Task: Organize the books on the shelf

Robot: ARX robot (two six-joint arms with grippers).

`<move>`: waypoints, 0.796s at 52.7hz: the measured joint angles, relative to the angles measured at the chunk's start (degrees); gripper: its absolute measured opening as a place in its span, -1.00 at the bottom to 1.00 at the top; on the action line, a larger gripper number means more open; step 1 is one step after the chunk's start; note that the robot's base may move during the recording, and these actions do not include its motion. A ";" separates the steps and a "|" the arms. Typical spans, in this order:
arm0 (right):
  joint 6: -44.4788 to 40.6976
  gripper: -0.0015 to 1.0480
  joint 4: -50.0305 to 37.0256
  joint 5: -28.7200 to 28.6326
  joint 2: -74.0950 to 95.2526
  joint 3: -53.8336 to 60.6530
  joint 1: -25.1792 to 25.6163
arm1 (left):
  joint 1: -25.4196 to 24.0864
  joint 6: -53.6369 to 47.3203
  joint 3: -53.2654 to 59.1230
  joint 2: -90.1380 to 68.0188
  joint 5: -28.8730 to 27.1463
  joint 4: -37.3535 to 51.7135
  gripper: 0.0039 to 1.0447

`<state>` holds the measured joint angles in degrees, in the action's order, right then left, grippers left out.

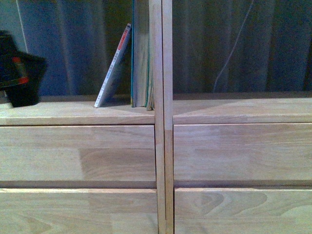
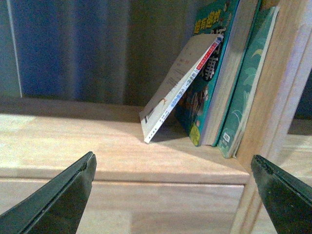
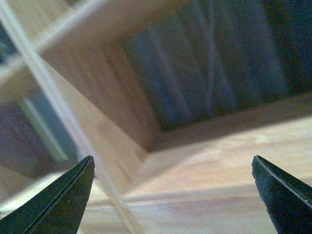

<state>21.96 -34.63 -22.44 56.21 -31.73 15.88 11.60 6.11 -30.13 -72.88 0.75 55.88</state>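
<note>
Leaning against the two upright teal books [image 1: 140,58], the thin paperback [image 1: 114,68] rests with its foot out on the shelf board [image 1: 73,113] and its top edge touching the nearer teal cover, all in the bay left of the double central upright [image 1: 163,97]. To my eye the step in hand is standing that paperback straight, and doing it well means bringing the left gripper [image 2: 173,195] in low at the foot of the book, pushing the bottom edge toward the teal books rather than pinching the top, so the cover does not buckle or slide flat. The left gripper's fingers are spread wide and empty, in front of the shelf edge and short of the books. The right gripper [image 3: 173,195] is likewise wide and empty, facing an empty corner of a bay, though its picture is smeared and I cannot say which bay. In the front view the tops of the books are cut off, and a dark blurred shape [image 1: 19,68] at the left edge is probably the left arm, unclear.
</note>
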 joint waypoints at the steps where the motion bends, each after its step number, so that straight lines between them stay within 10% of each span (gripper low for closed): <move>1: -2.54 0.87 0.74 0.70 0.00 0.33 -0.39 | -0.24 0.42 0.76 1.09 0.42 -0.39 0.87; 9: -20.37 0.87 -1.03 8.04 -0.50 5.14 -5.66 | -2.78 3.89 10.38 17.99 4.98 -9.03 0.86; 16: -24.50 0.81 -2.54 12.39 -4.17 7.61 -10.38 | -0.44 -1.79 14.29 37.79 -10.67 -34.49 0.46; 22: -23.19 0.50 8.72 21.46 -9.18 8.68 -14.25 | -0.70 -3.91 19.67 51.19 -11.21 -46.27 0.12; 37: -22.60 -0.53 8.39 22.32 -17.05 19.39 -15.76 | -10.82 -5.40 24.04 58.99 -1.57 -47.98 -0.94; 42: -22.60 -0.83 8.41 22.32 -19.21 21.44 -15.78 | -11.21 -5.49 24.98 60.26 -0.92 -48.19 -0.95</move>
<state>-0.64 -26.22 -0.12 36.99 -10.28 0.10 0.38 0.62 -5.15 -12.62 -0.16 7.68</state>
